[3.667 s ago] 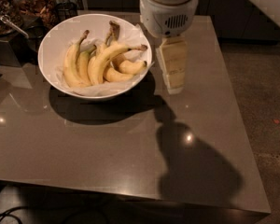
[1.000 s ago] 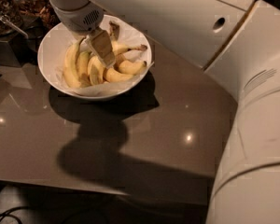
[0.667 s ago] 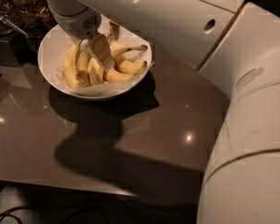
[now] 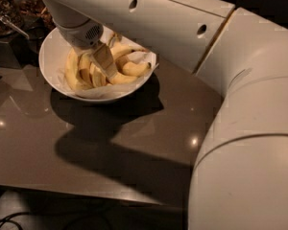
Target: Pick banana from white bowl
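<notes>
The gripper (image 4: pixel 109 67) is down inside the white bowl (image 4: pixel 49 56), lowered among the fruit from the arm (image 4: pixel 163 20), which reaches in from the right and crosses above the bowl's far rim. The bowl sits at the far left of the dark surface (image 4: pixel 29 128), and crinkled paper (image 4: pixel 150 60) spills over its right edge.

The banana (image 4: pixel 126 50) lies in the right half of the bowl, just beside the gripper on its right and slightly behind it. What shows of the banana is a yellow arc that runs roughly left to right and bows toward the back of the bowl. Its near end seems to pass behind the gripper, so its full length cannot be traced. A shorter banana (image 4: pixel 134 71) lies in front of it, pointing at the right rim, and several stubby ones (image 4: pixel 79 71) are packed on the gripper's left.

The coming move appears to depend on the gripper's tip meeting the banana across its width rather than along its curve. The neighbouring fruit is crowded in close, so a stray catch on one of those looks possible.

It cannot be told whether the jaws are spread or pressed together, because only one tan face of the gripper shows against the yellow fruit. It also cannot be told whether they pinch the banana or only touch it, or whether they touch it at all.
</notes>
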